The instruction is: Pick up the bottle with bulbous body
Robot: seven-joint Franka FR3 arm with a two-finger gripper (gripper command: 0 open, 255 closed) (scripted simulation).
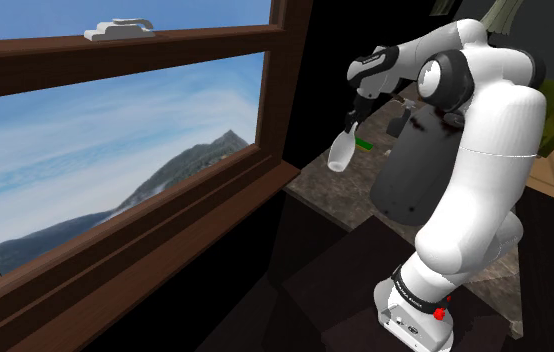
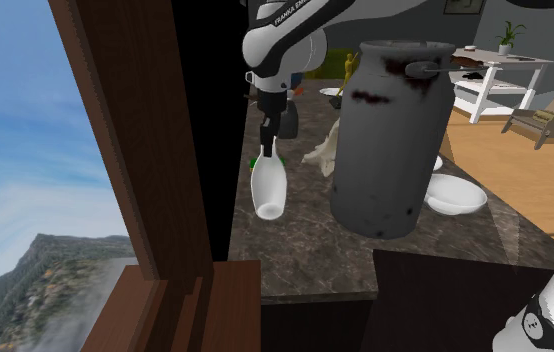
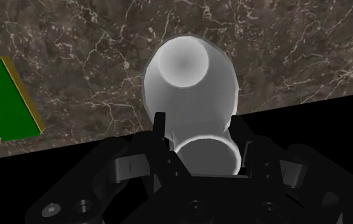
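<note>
In the shoulder view, a window (image 1: 105, 140) in a dark wooden frame takes up the left side and looks out on mountains and sky. To its right lies a dark marbled counter (image 1: 330, 197). Above the counter's window-side edge hangs the black gripper (image 1: 352, 124), its jaws clamped on the neck of a white bottle (image 1: 341, 150) with a bulbous body. The bottle is tilted, with its base swung down toward that view's left. It seems to hang clear of the stone, though the gap cannot be judged for certain. Right of the bottle stands a large grey can (image 1: 410, 180), upright on the counter, and further right the white arm (image 1: 485, 150) curves up from its stand.

The second exterior view has the same order: wooden frame, then the bottle held under the gripper, then the tall can. At the far right a white bowl (image 2: 455, 195) rests on the counter beside the can.

In the wrist view, a flat green slab (image 3: 6, 98) with a yellow edge lies on the marble, apart from the bottle. The two black fingers (image 3: 161, 137) clasp the bottle's neck on either side.
</note>
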